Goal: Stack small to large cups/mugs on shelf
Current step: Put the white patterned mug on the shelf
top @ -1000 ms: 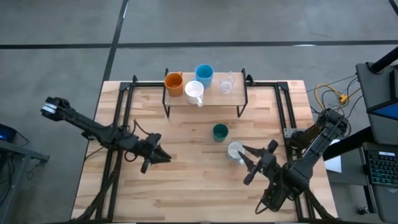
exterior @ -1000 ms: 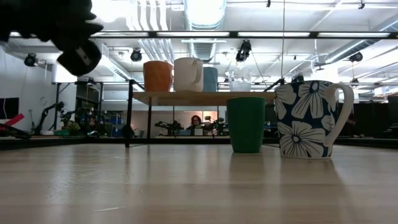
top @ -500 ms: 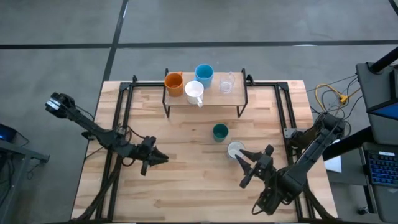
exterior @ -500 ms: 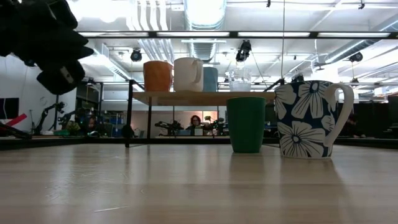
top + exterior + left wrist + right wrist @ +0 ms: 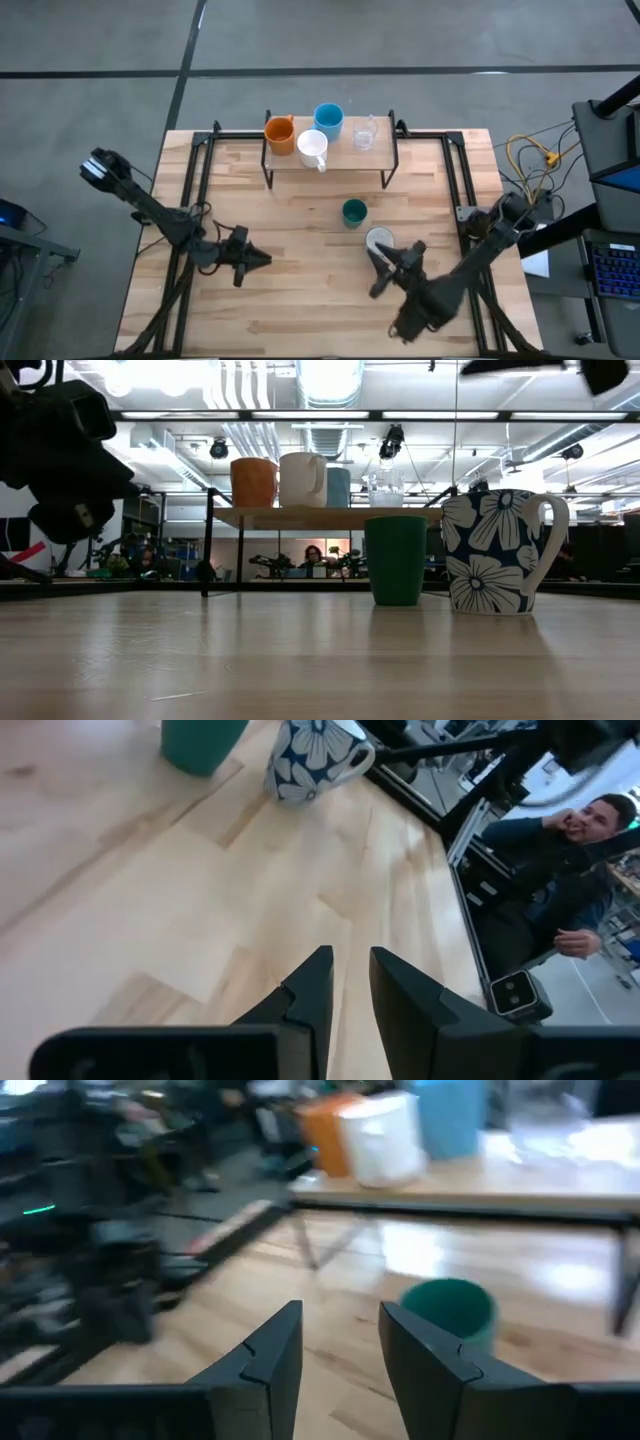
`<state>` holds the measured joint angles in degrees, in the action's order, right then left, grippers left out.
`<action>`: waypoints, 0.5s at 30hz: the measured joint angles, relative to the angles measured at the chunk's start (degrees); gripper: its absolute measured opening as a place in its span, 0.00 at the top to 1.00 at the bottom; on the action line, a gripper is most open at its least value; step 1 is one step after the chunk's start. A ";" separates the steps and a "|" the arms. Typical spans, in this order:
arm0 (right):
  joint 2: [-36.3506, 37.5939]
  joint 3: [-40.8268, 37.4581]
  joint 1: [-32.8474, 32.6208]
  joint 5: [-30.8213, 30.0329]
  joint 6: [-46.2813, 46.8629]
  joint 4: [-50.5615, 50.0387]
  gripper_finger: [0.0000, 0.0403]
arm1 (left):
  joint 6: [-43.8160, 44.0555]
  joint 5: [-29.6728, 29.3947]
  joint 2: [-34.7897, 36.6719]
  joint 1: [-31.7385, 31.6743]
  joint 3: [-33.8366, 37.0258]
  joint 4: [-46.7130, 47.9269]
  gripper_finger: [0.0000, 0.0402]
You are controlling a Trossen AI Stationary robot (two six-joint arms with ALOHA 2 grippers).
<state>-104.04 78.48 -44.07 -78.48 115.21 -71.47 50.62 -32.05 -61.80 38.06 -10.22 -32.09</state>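
You have four cups on the shelf (image 5: 330, 158) at the upper centre of the high view: the orange mug (image 5: 279, 133) at its left end, the white mug (image 5: 312, 148) just beside it toward the front edge, the light blue cup (image 5: 328, 120) at the back, and the clear glass (image 5: 365, 132) toward the right end. The other two stand on the worktop (image 5: 300, 290) below the shelf: the dark green cup (image 5: 353, 212) right of centre, and the flowered grey-white mug (image 5: 378, 241) just beside it, lower and further right.

Your left gripper (image 5: 258, 259) sits at lower left of centre over bare worktop, well apart from every cup; its wrist view shows the fingers (image 5: 310, 990) slightly apart with nothing between them. Your right gripper (image 5: 376, 273) hangs just below the flowered mug, pointing toward the upper left, its fingers (image 5: 270, 1350) apart and empty.
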 joint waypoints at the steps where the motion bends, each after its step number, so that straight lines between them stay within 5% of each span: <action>1: 0.30 0.14 1.55 2.33 1.38 -1.56 0.68 | 0.40 0.00 -0.66 0.26 0.00 -0.62 0.86; 6: 2.62 6.64 9.18 22.40 1.46 -18.84 0.68 | 2.85 0.00 -2.33 1.41 -0.11 -0.70 0.86; 11: 10.44 11.05 18.42 41.44 -29.83 -13.20 0.70 | 2.57 0.03 -2.27 1.75 -0.13 -0.96 0.86; 15: 14.34 14.53 25.95 48.84 -40.46 -14.08 0.72 | 1.49 0.00 -1.87 1.75 -0.13 -0.92 0.86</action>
<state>-89.71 93.01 -18.11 -29.64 74.75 -85.55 52.12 -32.05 -63.67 39.81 -10.35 -33.01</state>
